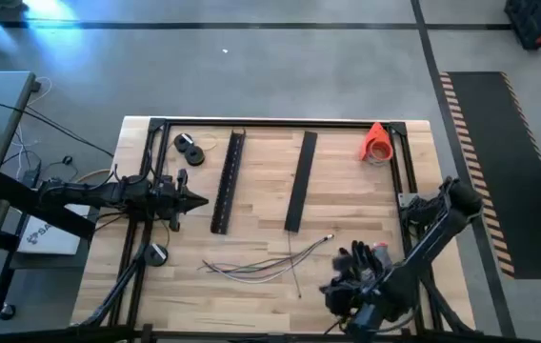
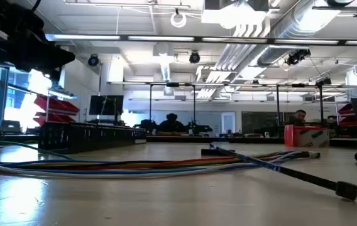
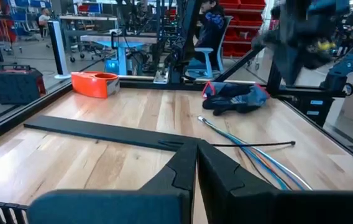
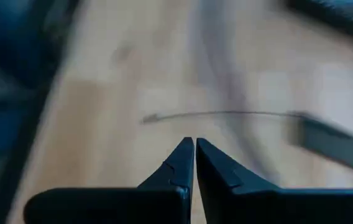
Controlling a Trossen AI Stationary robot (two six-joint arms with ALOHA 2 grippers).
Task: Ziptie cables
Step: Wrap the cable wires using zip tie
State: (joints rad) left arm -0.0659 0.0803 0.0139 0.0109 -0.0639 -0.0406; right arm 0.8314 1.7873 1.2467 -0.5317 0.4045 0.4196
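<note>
A: The left end effector (image 1: 197, 200) is closed on nothing, its fingers (image 3: 186, 165) meeting at the tips in its wrist view. It hangs at the left of the tabletop (image 1: 347, 205), beside the nearer bar (image 1: 229, 183). The right end effector (image 4: 194, 147) is likewise closed and empty, above the front right corner.

B: And where do we find the cables (image 1: 256, 267)?

A: Loose on the tabletop near the front edge, fanned out between the two arms, their ends close to the right end effector. A thin black strip (image 1: 294, 270) lies across them; we judge it a ziptie, though we cannot be sure.

B: How far along do we place the task?

A: At the outset. The cables are neither gathered nor tied, and nothing is gripped. Bunching, wrapping and cinching all remain.

B: What does each view add?

A: The high view alone gives the layout: two bars, black rolls (image 1: 190, 148) at the back left, an orange object (image 1: 377, 142) at the back right, gloves (image 1: 361, 259) by the right arm. The low view shows the cables' coloured sheaths and the strip crossing them. The left wrist view shows people seated beyond the tabletop.
</note>
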